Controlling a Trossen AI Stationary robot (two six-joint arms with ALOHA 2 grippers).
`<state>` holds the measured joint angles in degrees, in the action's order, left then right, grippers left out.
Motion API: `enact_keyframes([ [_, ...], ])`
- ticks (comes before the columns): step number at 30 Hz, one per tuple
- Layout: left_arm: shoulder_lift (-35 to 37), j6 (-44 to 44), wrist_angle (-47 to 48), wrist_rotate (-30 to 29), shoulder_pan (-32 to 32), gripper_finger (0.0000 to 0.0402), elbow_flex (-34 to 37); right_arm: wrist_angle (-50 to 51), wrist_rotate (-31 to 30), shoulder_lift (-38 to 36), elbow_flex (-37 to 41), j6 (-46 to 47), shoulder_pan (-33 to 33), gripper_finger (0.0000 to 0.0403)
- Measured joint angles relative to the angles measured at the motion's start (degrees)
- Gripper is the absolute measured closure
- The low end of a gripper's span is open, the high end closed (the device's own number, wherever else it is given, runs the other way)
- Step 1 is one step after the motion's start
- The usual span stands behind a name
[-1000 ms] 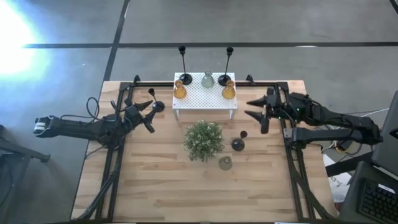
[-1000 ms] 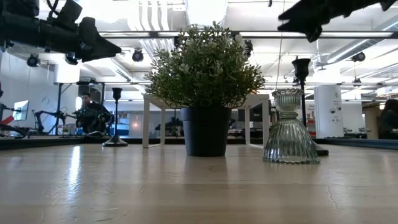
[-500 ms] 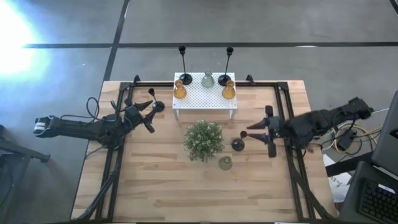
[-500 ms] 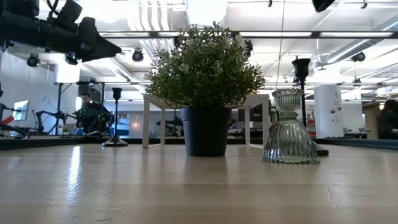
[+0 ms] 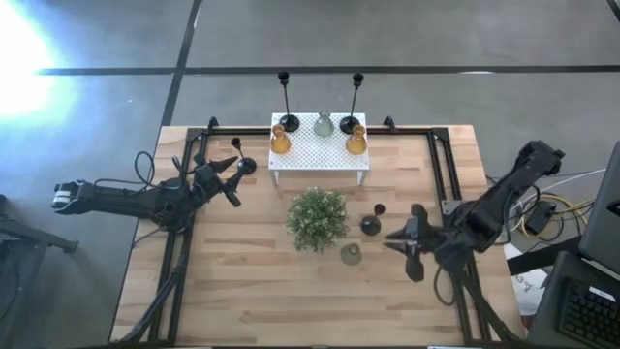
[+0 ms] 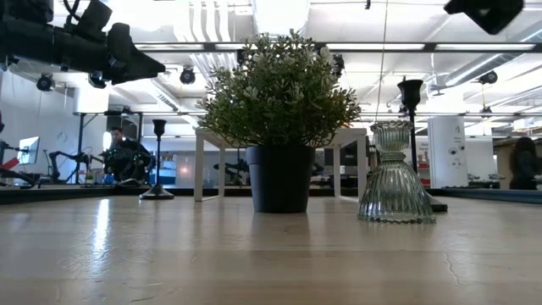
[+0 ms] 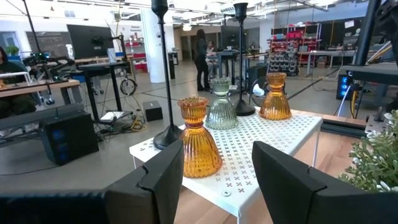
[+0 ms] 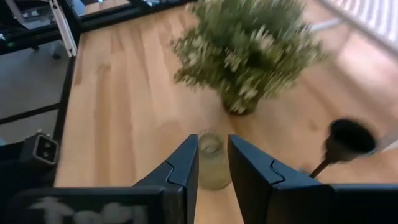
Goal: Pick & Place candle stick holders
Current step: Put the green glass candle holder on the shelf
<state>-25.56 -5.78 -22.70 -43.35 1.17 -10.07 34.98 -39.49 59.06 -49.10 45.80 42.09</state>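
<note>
You are swinging the right tool [image 5: 401, 246] away from the white perforated stand [image 5: 319, 150]; it is now hovering released, just beside the clear-grey holder [image 5: 351, 254] by the plant [image 5: 317, 217], probably your next pick. The left tool [image 5: 235, 177] is waiting released beside the stand.

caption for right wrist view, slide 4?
Mostly closed right gripper lined up on clear glass holder, green plant beyond.

A robotics lab: more arm rigs [image 6: 63, 161], desks [image 7: 102, 68], monitors [image 7: 90, 40] and a seated person [image 6: 123, 157] behind.
</note>
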Motion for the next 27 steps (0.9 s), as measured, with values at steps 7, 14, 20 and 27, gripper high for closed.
enact_keyframes([
  [7, 0.0, 0.0, 0.02, 0.02, 0.0, 0.0206, 0.0, -0.05, -1.06, 7.72, 0.04, 12.43, 3.46, 0.0318],
  [14, -0.01, 0.0, 0.02, 0.08, 0.0, 0.0206, 0.0, -0.02, -3.3, 18.93, 0.13, 20.23, 3.11, 0.0319],
  [20, 0.0, 0.0, 0.02, 0.46, -0.02, 0.0206, 0.0, -0.15, -4.15, 26.82, 0.13, 27.87, 2.49, 0.027],
  [27, 0.0, -0.37, 0.04, 0.55, -0.02, 0.0206, 0.0, -7.74, -4.41, 33.69, 0.15, 26.51, 0.04, 0.0184],
])
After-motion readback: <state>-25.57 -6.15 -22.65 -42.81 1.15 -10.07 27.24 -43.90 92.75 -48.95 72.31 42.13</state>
